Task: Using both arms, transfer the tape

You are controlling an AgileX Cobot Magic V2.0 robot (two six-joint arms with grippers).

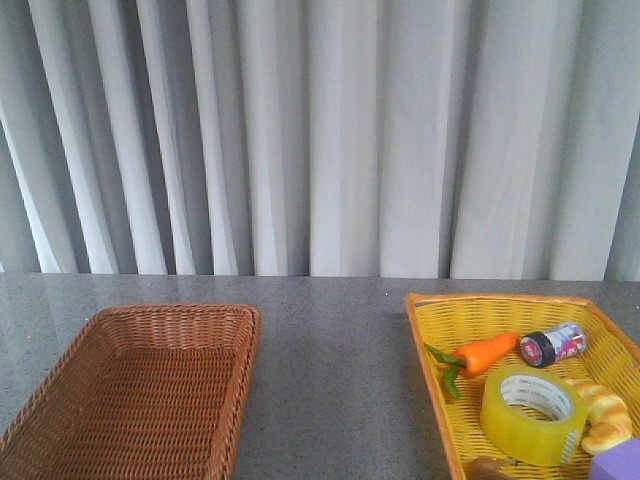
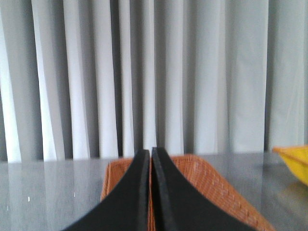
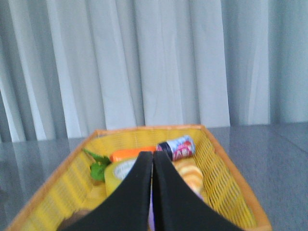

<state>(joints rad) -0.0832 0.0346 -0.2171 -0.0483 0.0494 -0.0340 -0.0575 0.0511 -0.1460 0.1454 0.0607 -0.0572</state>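
Still in its basket, a wide roll of translucent yellow packing tape [image 1: 531, 414] is seen untouched, with both black grippers pressed together and holding nothing.

Across a grey speckled table [image 1: 330, 350], a brown woven wicker basket [image 1: 120, 390] is set on the left and a yellow woven basket [image 1: 435, 350] on the right, well apart. The tape is laid flat in the yellow basket, just beside a pale braided bread toy [image 1: 606, 413], with an orange toy carrot [image 1: 485, 353] and a small dark-capped jar [image 1: 552, 344] behind it. The left gripper [image 2: 150, 159] is held short of the brown basket, the right gripper [image 3: 153, 161] short of the yellow one, fingertips touching.
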